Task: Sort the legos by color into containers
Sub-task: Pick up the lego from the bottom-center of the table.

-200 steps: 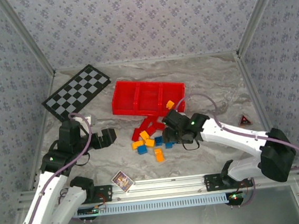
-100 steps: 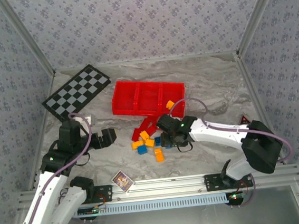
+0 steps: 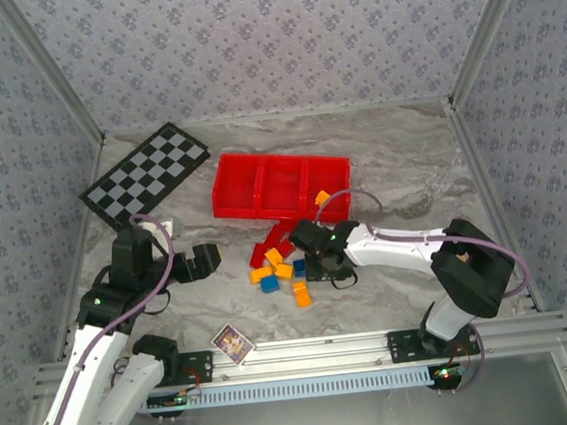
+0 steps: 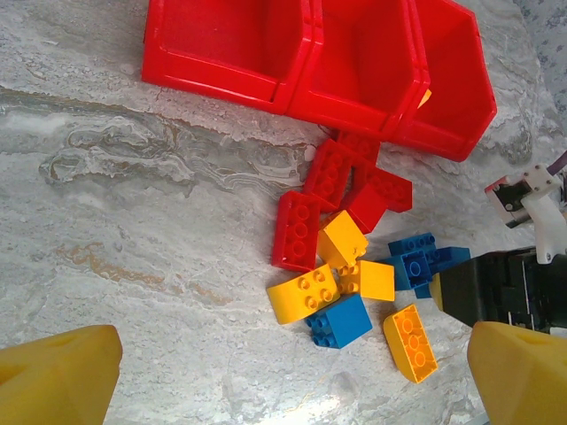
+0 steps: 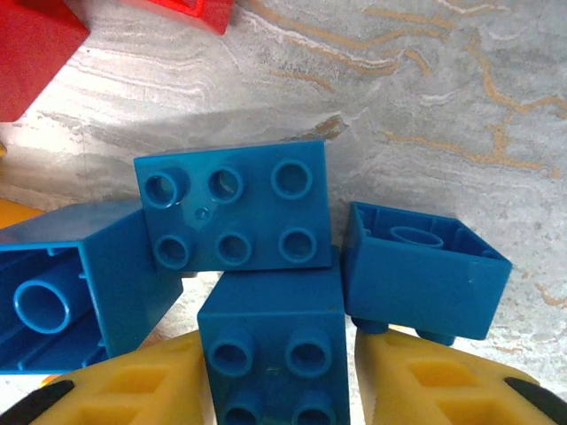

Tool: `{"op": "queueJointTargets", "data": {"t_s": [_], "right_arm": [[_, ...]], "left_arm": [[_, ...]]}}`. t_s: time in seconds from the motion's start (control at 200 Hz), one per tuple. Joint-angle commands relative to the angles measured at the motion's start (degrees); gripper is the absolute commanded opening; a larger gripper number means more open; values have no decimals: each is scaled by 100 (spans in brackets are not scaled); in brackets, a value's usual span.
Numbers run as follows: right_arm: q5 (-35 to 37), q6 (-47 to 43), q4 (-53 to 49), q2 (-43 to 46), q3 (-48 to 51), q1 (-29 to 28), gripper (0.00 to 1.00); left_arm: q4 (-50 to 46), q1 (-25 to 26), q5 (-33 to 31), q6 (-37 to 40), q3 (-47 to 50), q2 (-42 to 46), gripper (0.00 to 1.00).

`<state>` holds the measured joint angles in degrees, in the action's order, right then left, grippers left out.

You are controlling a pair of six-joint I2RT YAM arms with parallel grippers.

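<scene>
Loose legos (image 3: 283, 263) lie in a pile in front of the red tray (image 3: 263, 212): red bricks (image 4: 297, 228), yellow ones (image 4: 303, 294), blue ones (image 4: 339, 320). One orange brick (image 3: 322, 198) lies in the tray's right compartment. My right gripper (image 3: 314, 265) is low at the pile's right side. Its yellow fingers (image 5: 133, 390) closely flank a blue four-stud brick (image 5: 270, 310), with a thin gap on the right side, so the right gripper (image 5: 275, 354) is open. More blue bricks (image 5: 232, 212) crowd round it. My left gripper (image 3: 208, 260) hovers wide open and holds nothing, left of the pile.
A black-and-white checkered board (image 3: 146, 171) lies at the back left. A small printed card (image 3: 233, 342) sits near the front rail. A dark triangular marker (image 3: 463, 226) lies at the right. Patterned walls close in the table.
My right arm has reached further left into the pile and its fingers have narrowed around the blue brick. The left arm has stayed still.
</scene>
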<state>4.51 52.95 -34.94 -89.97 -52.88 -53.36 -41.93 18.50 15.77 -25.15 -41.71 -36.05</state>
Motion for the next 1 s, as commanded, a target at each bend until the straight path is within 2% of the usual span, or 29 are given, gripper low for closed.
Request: {"op": "queueJointTargets", "data": {"t_s": [0.0, 0.52, 0.85, 0.994], "right_arm": [[70, -21, -167, -102, -177, -55, 42], [641, -143, -936, -254, -803, -347, 26], [1166, -368, -1771, 196, -1644, -500, 22], [1324, -832, -1695, 289, -2258, -275, 22]], "left_arm": [[59, 31, -21, -47, 27, 2, 100], [54, 31, -21, -43, 16, 6, 100], [52, 31, -24, -43, 14, 19, 100], [55, 31, -30, -43, 27, 11, 100]]}}
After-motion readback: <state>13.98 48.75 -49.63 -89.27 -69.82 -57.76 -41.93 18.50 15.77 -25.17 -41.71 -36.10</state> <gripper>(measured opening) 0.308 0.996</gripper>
